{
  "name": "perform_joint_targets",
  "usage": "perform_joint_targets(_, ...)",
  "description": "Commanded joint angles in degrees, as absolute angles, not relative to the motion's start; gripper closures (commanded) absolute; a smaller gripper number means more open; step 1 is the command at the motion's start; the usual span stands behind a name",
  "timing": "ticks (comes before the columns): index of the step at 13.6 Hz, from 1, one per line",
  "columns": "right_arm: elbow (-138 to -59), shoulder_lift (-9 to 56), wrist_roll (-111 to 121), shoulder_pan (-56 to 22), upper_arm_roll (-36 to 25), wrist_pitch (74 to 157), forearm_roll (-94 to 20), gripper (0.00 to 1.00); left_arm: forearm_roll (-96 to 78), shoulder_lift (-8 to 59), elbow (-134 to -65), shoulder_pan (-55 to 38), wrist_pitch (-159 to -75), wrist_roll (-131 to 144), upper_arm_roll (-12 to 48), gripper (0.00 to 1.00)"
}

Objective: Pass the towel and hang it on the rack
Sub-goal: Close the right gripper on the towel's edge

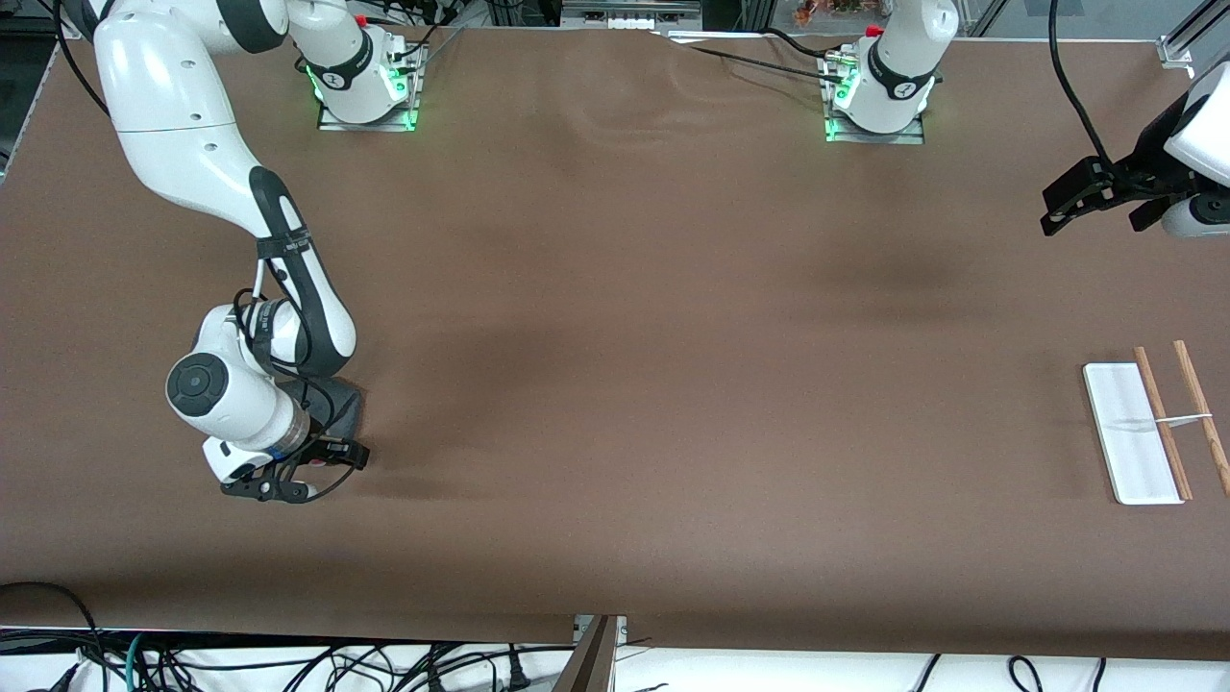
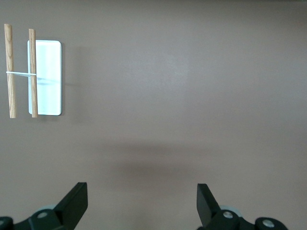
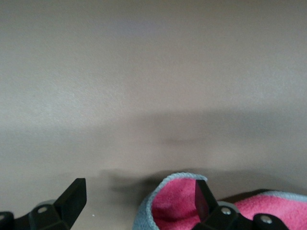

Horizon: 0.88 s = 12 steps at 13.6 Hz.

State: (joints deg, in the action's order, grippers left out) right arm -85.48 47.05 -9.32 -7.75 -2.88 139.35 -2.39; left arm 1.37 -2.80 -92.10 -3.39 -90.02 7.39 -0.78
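- Right end effector (image 1: 288, 476) is low at the right arm's end of the surface (image 1: 615, 317), fingers spread wide with nothing clamped. In the right wrist view one finger (image 3: 204, 201) sits at the folded pink edge of the towel (image 3: 177, 203); the other finger stands on bare surface, apart from the cloth.
- The towel lies on the surface under the right wrist, dark grey side showing beside the arm in the front view (image 1: 338, 404). Mostly hidden there, so its full outline is uncertain.
- Left end effector (image 1: 1105, 197) hangs open and empty over the left arm's end of the surface; that arm waits. The rack (image 1: 1148, 428) stands at roughly 6 o'clock of it in the front view, well apart from the towel.
- Risk 1: closing from this pose probably catches only the curled pale edge, or nothing. Cause: the cloth lies off-centre between the fingers. A thin pinch could slip during the lift.
- Risk 2: descending further may press the fold flat or push the towel along the surface instead of gathering it.
- Risk 3: a bunched grab leaves little free cloth for the left end effector at the handover, so a drop mid-surface is plausible.
- Risk 4: the rack looks light, with thin rods (image 1: 1163, 423); draping with a sideways drag could shift or tip it.
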Motion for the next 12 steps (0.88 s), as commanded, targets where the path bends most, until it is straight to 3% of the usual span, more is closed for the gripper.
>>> perform_joint_targets(1, -87.27, 46.4, -10.28, -7.82, -2.99, 138.78, -3.34, 0.01, 0.09, -3.87, -93.08, -3.6, -90.44, 7.12, -1.84, 0.0)
perform_joint_targets(3, -87.45, 46.58, -10.55, -7.82, -2.99, 138.87, -3.34, 0.06, 0.09, -3.87, -92.99, -3.78, -90.53, 7.12, -1.85, 0.0)
perform_joint_targets(6, -87.45, 46.58, -10.11, -7.82, -2.99, 138.87, -3.34, 0.53, 0.0, -3.87, -92.99, -3.87, -90.62, 7.12, -1.85, 0.0)
perform_joint_targets(7, -87.45, 46.58, -10.02, -7.82, -2.99, 138.87, -3.34, 0.6, 0.09, -3.87, -92.99, -3.95, -90.62, 7.21, -1.85, 0.0)
perform_joint_targets(9, -87.45, 46.58, -9.67, -7.73, -3.6, 138.78, -3.25, 0.66, 0.09, -3.87, -92.99, -3.96, -90.62, 7.21, -1.85, 0.0)
perform_joint_targets(12, -87.45, 46.58, -9.05, -7.73, -4.3, 138.43, -2.64, 0.97, 0.09, -3.87, -92.99, -3.87, -90.53, 7.12, -1.85, 0.0)
